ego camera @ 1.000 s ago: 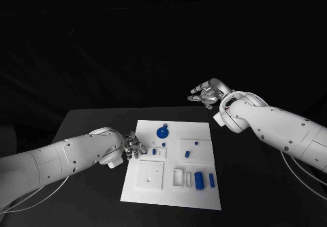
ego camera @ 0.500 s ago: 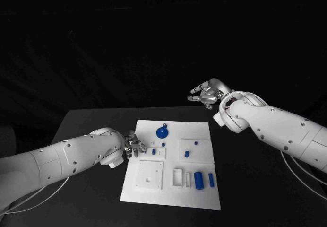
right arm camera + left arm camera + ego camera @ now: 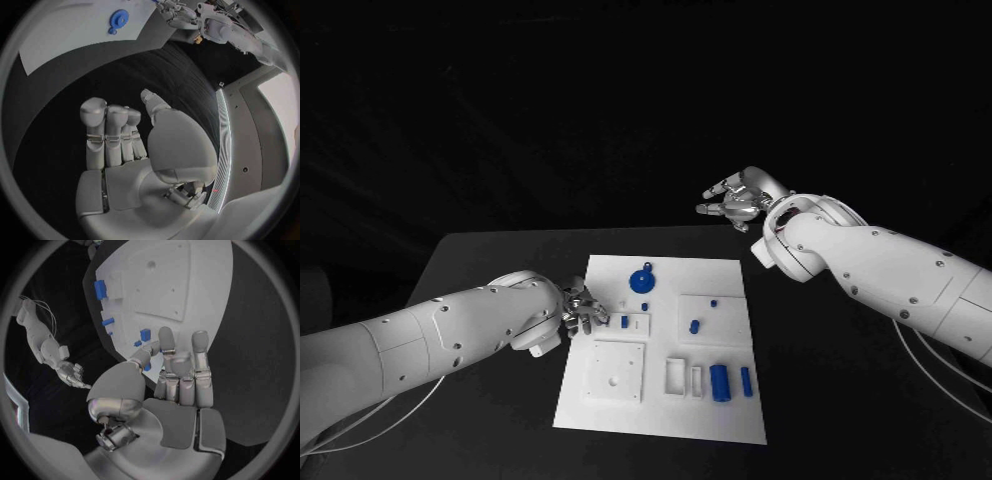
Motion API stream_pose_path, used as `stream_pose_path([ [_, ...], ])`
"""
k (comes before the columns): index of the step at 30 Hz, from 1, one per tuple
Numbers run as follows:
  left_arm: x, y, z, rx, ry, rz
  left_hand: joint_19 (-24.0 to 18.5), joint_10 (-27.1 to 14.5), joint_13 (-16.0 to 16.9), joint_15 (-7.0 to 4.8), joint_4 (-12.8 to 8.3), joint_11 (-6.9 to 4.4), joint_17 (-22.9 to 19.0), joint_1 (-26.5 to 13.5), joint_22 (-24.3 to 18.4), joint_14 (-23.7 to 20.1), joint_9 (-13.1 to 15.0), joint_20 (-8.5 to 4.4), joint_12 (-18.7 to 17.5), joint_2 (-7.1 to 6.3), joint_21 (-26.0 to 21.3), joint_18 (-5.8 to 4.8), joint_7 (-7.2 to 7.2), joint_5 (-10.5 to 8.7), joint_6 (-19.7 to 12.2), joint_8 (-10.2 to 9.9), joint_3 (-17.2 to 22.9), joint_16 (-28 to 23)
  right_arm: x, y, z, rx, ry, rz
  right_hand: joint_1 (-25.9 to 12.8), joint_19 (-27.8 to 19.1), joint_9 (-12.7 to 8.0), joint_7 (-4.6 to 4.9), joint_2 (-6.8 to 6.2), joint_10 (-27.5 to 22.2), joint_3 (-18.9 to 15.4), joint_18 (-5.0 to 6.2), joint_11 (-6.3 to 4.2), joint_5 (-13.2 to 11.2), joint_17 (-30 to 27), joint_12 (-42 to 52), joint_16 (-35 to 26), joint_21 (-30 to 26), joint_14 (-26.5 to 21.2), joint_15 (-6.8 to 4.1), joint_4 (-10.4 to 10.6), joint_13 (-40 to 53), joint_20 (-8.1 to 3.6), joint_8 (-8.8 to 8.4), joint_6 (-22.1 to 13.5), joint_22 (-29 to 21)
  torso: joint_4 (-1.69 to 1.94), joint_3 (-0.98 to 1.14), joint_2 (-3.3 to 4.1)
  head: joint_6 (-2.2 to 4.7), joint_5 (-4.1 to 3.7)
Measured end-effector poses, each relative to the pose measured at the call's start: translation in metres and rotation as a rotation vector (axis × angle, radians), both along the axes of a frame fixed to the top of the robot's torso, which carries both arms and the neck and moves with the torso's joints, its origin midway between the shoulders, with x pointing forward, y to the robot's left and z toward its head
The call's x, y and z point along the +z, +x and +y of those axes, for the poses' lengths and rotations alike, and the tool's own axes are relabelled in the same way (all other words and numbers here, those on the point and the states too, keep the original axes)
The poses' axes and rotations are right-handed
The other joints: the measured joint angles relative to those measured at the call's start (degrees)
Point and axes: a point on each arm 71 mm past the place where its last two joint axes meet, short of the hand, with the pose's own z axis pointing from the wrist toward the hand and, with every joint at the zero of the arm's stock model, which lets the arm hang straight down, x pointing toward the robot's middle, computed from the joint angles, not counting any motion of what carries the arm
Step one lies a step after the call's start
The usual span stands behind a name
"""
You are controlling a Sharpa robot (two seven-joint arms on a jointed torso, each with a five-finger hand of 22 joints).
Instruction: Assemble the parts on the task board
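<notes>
Nothing had moved since the earlier frames. The left hand (image 3: 583, 312) hovered at the board's (image 3: 661, 410) left edge, closed, probably on a small part. The right hand (image 3: 740, 200) hung beyond the table (image 3: 488, 260), loosely curled, holding nothing. The white board lay mid-table, carrying one blue round part (image 3: 643, 279), two blue bars (image 3: 721, 381) and several small blue pieces.

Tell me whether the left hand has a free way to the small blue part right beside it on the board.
Probably yes: the left hand hangs at the task board's left edge, probably holding a small part, and nothing stands between it and the small blue part.
</notes>
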Motion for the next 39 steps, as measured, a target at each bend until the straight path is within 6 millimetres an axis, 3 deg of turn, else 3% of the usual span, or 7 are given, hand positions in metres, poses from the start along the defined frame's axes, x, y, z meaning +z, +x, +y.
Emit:
stream_pose_path([
  [19, 0.0004, -0.0006, -0.0002, -0.019, 0.014, 0.001, 0.0, 0.0, -0.09, 0.08, 0.1, 0.0, 0.44, -0.17, -0.01, 0.12, 1.07, 0.0, 0.3, -0.17, 0.24, 0.0, 0.0, 0.45, 0.0, 0.11, 0.09, 0.0, -0.0003, -0.0001, -0.0002, -0.002, -0.001, 0.002, 0.0, 0.0, 0.0, 0.0, 0.0, 0.01, 0.24, 0.0, 0.01, 0.0, 0.09, 0.0, 0.0, -0.66, 0.0, 0.0, -0.24, 0.01, 0.0, 0.0, 0.0, 0.0, 0.01, -0.09, 0.06, 0.23, -0.03],
  [39, 0.0012, -0.0004, -0.002, -0.045, 0.042, -0.011, 0.0, 0.0, -0.2, 0.09, 0.13, 0.0, 0.54, -0.52, -0.02, 0.5, 1.31, 0.0, 0.29, -0.53, 0.24, 0.01, -0.28, 0.11, 0.34, 0.1, 0.06, 0.0, -0.0007, -0.0001, -0.0001, -0.003, -0.001, 0.003, 0.0, 0.0, 0.0, 0.0, 0.0, 0.01, 0.24, 0.0, 0.01, 0.0, 0.08, 0.0, 0.0, -0.66, 0.0, 0.0, -0.24, 0.01, 0.0, 0.0, 0.0, -0.01, -0.02, 0.01, 0.08, 0.02, 0.02],
])
